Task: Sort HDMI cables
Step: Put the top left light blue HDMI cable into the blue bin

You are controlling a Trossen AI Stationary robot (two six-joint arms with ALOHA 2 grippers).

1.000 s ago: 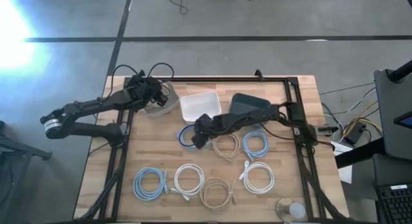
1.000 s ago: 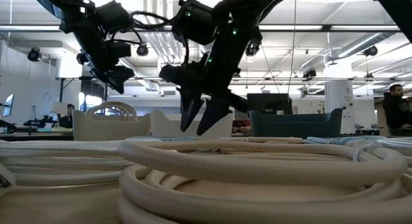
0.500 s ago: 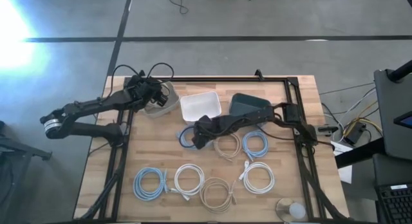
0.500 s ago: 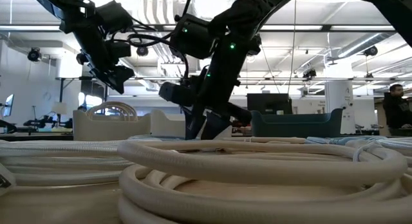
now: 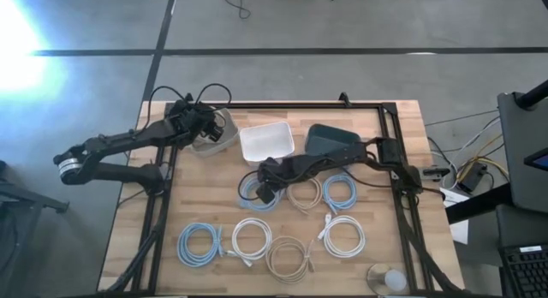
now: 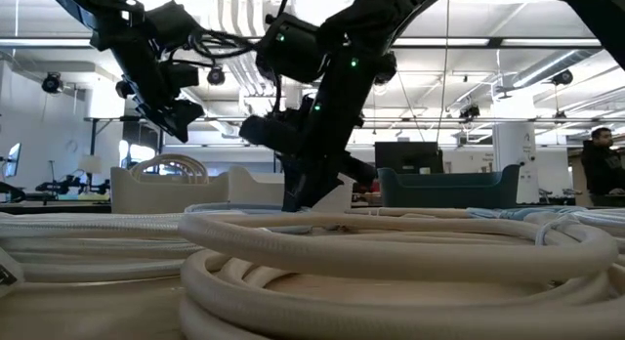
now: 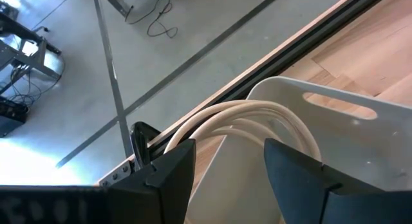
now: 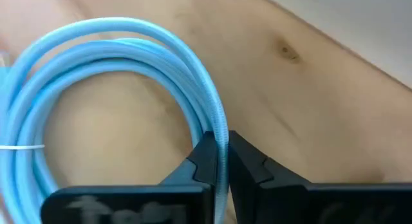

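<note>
The right gripper (image 8: 220, 161) pinched a light blue HDMI cable (image 5: 254, 188) at table centre, jaws narrow on its rim, apparently to lift it toward a bin. The left gripper (image 7: 222, 169), fingers apart, hovered above the beige coil (image 7: 241, 118) in the grey bin (image 5: 214, 137). Only the wrist views confirmed either state.

Table (image 5: 205, 204): pale wood planks, matt, visible grain and one knot. Light blue cable (image 8: 129, 76): fine braided jacket, faint sheen (white tie round it). Right gripper (image 8: 221, 161) fingers: matt black plastic. Beige bin (image 7: 360, 140): smooth matt plastic.
</note>
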